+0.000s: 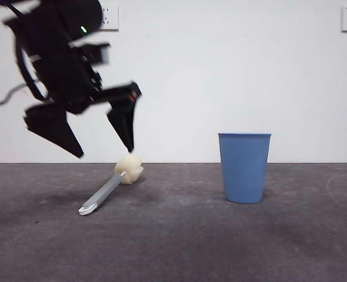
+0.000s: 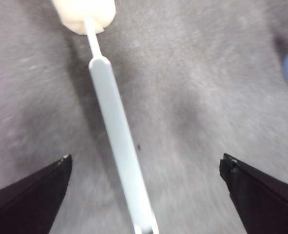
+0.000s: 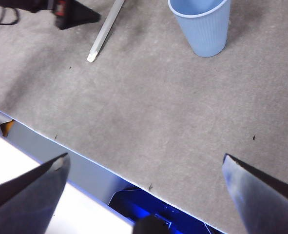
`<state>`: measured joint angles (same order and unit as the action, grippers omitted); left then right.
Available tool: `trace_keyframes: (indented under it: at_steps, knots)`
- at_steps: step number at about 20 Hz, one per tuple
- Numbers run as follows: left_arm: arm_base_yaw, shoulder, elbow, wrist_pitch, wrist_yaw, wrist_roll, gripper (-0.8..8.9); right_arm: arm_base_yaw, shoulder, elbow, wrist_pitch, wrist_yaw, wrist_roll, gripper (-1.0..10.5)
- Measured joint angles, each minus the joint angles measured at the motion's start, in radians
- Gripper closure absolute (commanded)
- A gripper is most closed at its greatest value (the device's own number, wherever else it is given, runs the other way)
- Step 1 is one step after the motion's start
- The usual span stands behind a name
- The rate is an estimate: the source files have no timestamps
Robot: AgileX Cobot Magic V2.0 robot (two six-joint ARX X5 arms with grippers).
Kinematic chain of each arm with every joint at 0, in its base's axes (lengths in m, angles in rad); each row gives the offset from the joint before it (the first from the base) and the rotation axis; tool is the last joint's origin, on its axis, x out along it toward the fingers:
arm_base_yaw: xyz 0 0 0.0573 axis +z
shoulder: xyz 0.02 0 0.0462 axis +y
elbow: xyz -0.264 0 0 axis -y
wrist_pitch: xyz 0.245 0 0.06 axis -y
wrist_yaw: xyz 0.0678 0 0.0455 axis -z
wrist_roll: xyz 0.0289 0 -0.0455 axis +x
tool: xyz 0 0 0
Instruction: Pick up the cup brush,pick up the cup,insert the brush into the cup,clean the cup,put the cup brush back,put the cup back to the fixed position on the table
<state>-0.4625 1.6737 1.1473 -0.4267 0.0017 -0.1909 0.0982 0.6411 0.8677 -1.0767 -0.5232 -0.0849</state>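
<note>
The cup brush [image 1: 111,187] lies flat on the dark grey table [image 1: 179,247], its cream sponge head [image 1: 130,168] toward the back and its grey handle [image 2: 119,141] pointing forward. My left gripper [image 1: 105,153] hangs open just above it, jaws spread wide on either side of the handle, touching nothing. The blue ribbed cup [image 1: 244,167] stands upright to the right of the brush. In the right wrist view the cup [image 3: 202,27] and the handle's white tip [image 3: 97,46] show far off. My right gripper [image 3: 144,165] is open and empty, high over the table's near edge.
Two wall sockets [image 1: 109,16] sit on the white wall behind. The table's front edge [image 3: 85,151] runs under the right gripper, with a blue-lit part [image 3: 148,204] below it.
</note>
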Motion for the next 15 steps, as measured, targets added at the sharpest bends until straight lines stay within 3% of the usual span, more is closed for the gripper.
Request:
trace_keyframes:
  at_steps: [8, 11, 14, 15]
  knots:
    - [0.000, 0.148, 0.024, 0.001, -0.071, -0.031, 2.53, 0.000, 0.000, 0.000, 0.000, 0.000, 0.002, 3.2]
    - [-0.003, 0.163, 0.024, 0.001, -0.071, -0.039, 4.09, 0.000, 0.000, 0.000, 0.000, 0.000, 0.002, 3.2]
    - [-0.006, 0.163, 0.024, -0.006, -0.071, -0.042, 4.16, 0.000, 0.000, 0.000, 0.000, 0.000, 0.002, 3.2]
    - [-0.006, 0.164, 0.024, -0.011, -0.071, -0.043, 4.77, 0.000, 0.000, 0.000, 0.000, 0.000, 0.002, 3.2]
